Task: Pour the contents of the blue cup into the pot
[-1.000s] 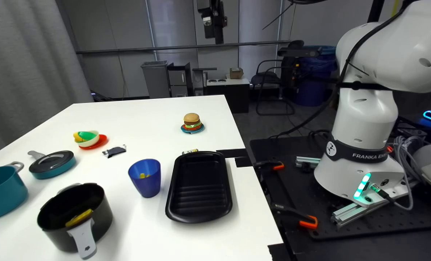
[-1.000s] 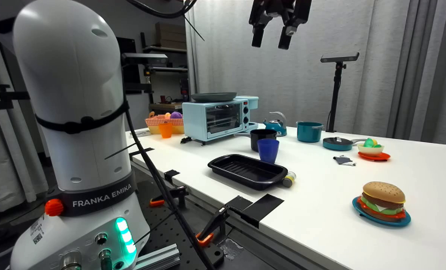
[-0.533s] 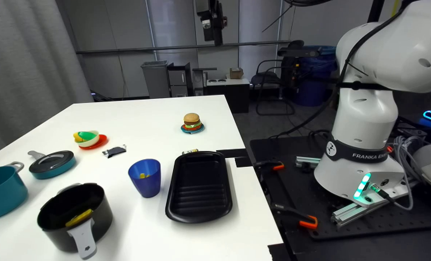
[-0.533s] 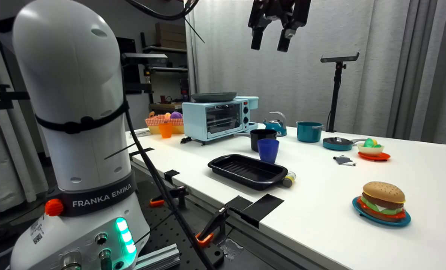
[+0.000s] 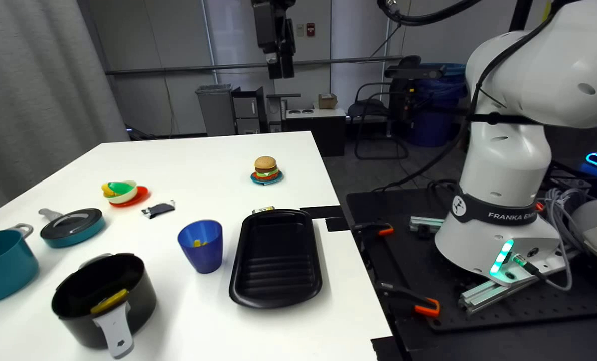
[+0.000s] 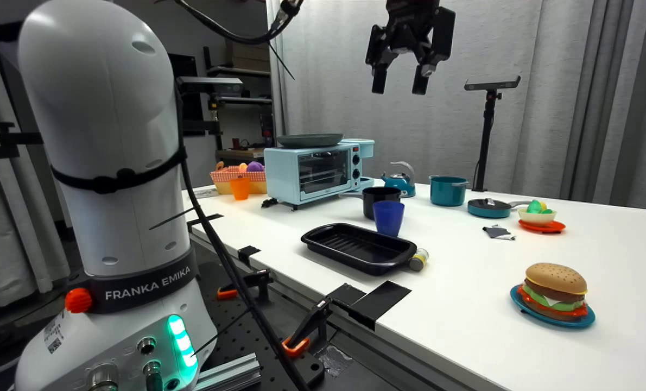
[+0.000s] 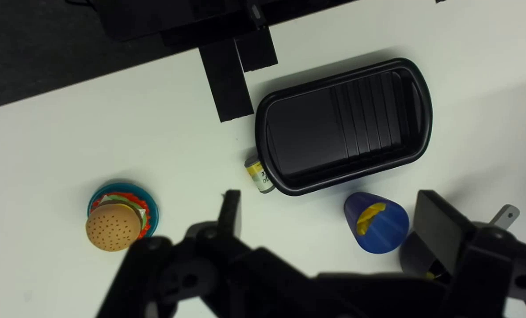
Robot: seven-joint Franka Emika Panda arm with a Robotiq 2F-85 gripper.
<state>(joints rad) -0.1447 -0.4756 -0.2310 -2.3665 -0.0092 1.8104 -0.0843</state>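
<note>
Over the last half second the gripper (image 6: 399, 87) has sunk lower in both exterior views and shifted sideways too, though it hangs well above the white tabletop (image 5: 198, 165), its fingers (image 6: 379, 81) spread wide with nothing between them. Nothing on the tabletop has moved: the deep-blue tapered plastic cup (image 5: 202, 253) stands upright just beside the black rectangular tray (image 7: 307, 132), a narrow gap between them, and something yellow (image 7: 370, 218) lies inside it. I read the change as the start of a descent toward the cup, which would put the task barely under way, with no grasp made and no pouring done. In the wrist view the cup shows off to one side between the fingers, so the approach probably needs centring on the way down. The round dark pot (image 5: 138, 301) near the cup seems the likelier target and already holds a yellow piece (image 5: 110, 301); a deep teal pot (image 5: 5, 271) stands farther off, so which is meant is not certain.
</note>
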